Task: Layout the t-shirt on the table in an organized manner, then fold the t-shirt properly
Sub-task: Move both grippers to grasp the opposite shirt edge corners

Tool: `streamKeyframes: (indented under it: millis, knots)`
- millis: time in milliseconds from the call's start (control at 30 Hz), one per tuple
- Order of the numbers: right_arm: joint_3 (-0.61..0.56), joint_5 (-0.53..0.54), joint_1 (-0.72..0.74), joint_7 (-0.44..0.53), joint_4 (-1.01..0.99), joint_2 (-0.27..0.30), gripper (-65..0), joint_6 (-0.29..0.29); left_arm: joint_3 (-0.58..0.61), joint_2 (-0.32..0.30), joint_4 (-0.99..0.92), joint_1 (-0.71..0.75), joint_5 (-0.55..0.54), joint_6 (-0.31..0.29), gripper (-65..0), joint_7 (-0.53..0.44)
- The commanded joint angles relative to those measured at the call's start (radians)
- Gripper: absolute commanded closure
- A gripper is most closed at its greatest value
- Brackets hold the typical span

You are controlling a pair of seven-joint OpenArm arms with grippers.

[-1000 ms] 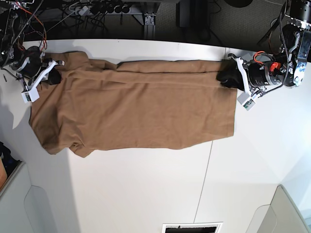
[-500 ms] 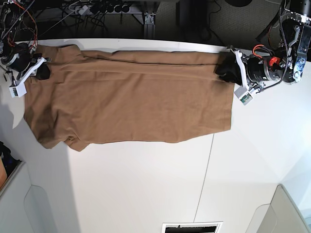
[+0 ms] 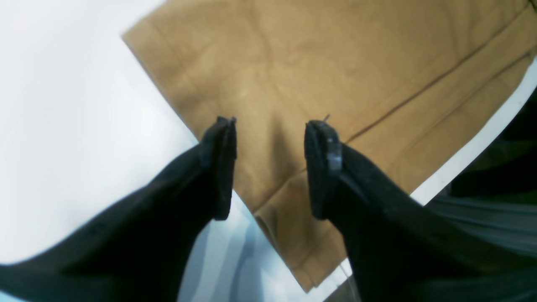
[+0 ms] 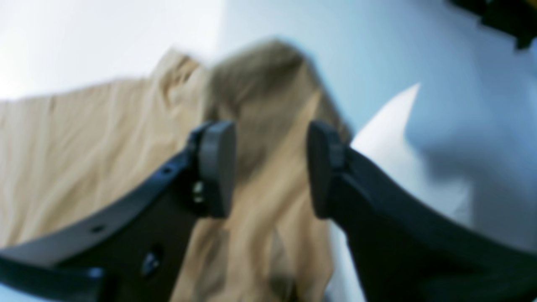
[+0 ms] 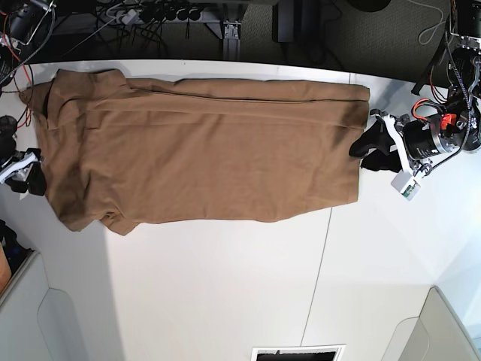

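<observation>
T-shirt (image 5: 203, 158): one item, tan-brown, plain, short-sleeved, no print visible; lies spread along the far edge of the table (image 5: 248, 286), its length running from the far corner on my right-arm side to near the far corner on my left-arm side. Condition: mostly flat, with long creases and a folded-over strip along the far side; the near sleeve sits bunched at the lower corner on my right-arm side. Neck label not visible. Handling, by my judgement: light, soft, limp cloth that will drape and drag rather than hold shape, and may slide on the smooth white table; not fragile. Best taken by pinching hem corners or shoulder seams, both layers together, one end in each gripper. Left gripper (image 3: 270, 167): jaws apart, empty, poised over the middle of the hem edge. Right gripper (image 4: 270, 167): jaws apart, nothing held, cloth lying under the gap; view blurred, so contact cannot be told. Layout looks nearly done; folding not yet begun.
</observation>
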Motion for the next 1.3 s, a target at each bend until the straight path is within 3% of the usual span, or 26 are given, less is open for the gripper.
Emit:
streamKeyframes:
  millis: [0,300,533,700,967,1267]
  knots:
    - [0.000,0.000,0.049,0.032,-0.018,0.028,-28.6,-0.006,-0.010,-0.018,0.015,-0.016,-0.015,-0.010,-33.9,-0.018]
    - [-0.044,-0.083,0.330,0.122,-0.455,0.092,-28.6,-0.014,-0.008,-0.023,0.009,-0.015,0.007,-0.010,-35.6,-0.042]
    - [-0.076,-0.098,0.381,0.139,-0.689,0.090,-28.6,-0.012,-0.008,-0.004,-0.077,-0.069,0.079,-0.010,-35.7,-0.131]
    - [-0.114,-0.099,0.378,0.138,-0.724,0.090,-28.6,-0.012,-0.008,0.037,-0.291,-0.230,0.080,-0.010,-39.4,-0.150]
    - [-0.114,-0.079,0.378,0.119,-0.724,0.090,-28.6,-0.012,-0.006,0.105,-0.630,-0.431,0.078,-0.010,-39.4,-0.153]
    - [-0.114,-0.052,0.391,0.121,-0.724,0.090,-28.6,-0.012,0.022,0.174,-0.665,-0.447,0.103,-0.010,-39.4,-0.131]
